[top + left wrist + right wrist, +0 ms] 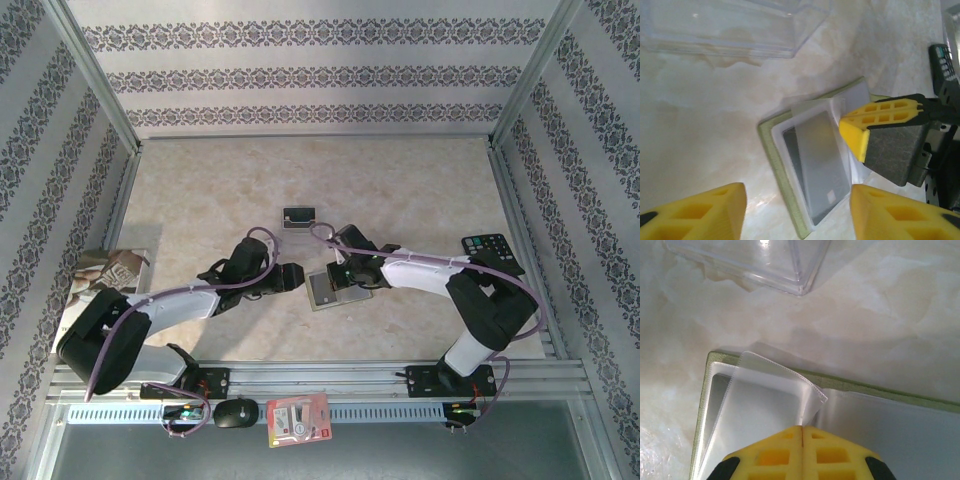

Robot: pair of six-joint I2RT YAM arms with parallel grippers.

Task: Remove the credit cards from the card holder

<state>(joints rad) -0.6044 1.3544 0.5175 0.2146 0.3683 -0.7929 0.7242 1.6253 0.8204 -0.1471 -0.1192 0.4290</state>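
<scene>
Left hand [797, 212]: fingers apart, empty, low over the desk just short of the holder's near end.
Blackish card [299, 215]: in the clear box on the desk, well beyond both hands.
Holder [776, 167]: open flat between the hands, long axis running away from the left hand at a slight slant.
Grey card [822, 160]: in its pocket along that axis, straight ahead of the open fingers.
Right hand [801, 435]: pinched together on a clear sleeve [775, 385], holding it raised.
Left hand nearer; probably a lengthwise pull.
</scene>
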